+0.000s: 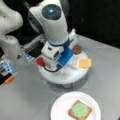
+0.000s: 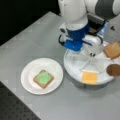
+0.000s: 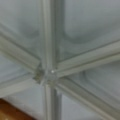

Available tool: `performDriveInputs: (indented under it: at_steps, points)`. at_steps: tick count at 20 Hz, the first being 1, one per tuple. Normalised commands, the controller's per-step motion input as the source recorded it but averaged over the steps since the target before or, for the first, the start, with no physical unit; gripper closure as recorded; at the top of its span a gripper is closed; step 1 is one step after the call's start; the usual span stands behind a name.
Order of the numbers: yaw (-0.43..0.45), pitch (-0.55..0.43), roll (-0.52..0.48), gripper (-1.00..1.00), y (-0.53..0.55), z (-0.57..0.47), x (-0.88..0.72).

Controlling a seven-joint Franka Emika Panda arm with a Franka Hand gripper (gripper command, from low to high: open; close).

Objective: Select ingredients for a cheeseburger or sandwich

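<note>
In a front view, the gripper (image 1: pixel 51 65) hangs low over the middle of a round divided tray (image 1: pixel 62 77) on the grey tabletop (image 1: pixel 25 100). A red disc (image 1: pixel 40 61) sits at the tray's left edge, a cheese square (image 1: pixel 84 63) at its right, and a brown patty (image 1: pixel 77 49) behind that. Below, a white plate (image 1: pixel 60 105) carries the sandwich (image 1: pixel 80 110): toast topped with a green disc.

In a front view from the opposite side, the sandwich (image 2: pixel 43 78) lies on the plate (image 2: pixel 28 75), well apart from the gripper (image 2: pixel 93 53); spare toast (image 2: pixel 112 50) rests on the tray (image 2: pixel 72 67).

The wrist view shows the tray's dividers (image 3: pixel 50 72) and a brown piece at the lower-left corner. I cannot tell how the jaws stand.

The pieces look light, flat and stiff, best pinched by their edges.
</note>
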Motion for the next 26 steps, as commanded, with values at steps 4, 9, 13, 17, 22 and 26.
performDriveInputs:
  at_steps: [4,9,13,17,22,26]
  points:
    - [0.018,-0.214,-0.287,-1.0,0.23,-0.15,-0.31]
    - [0.064,-0.223,-0.218,-1.0,0.06,-0.14,-0.33]
    - [0.13,-0.247,-0.176,-1.0,-0.04,-0.14,-0.34]
    - [0.11,-0.281,-0.156,-1.0,-0.01,-0.18,-0.39]
    - [0.101,-0.301,-0.15,-1.0,0.02,-0.18,-0.39]
    - [0.093,-0.322,-0.125,-1.0,0.04,-0.17,-0.34]
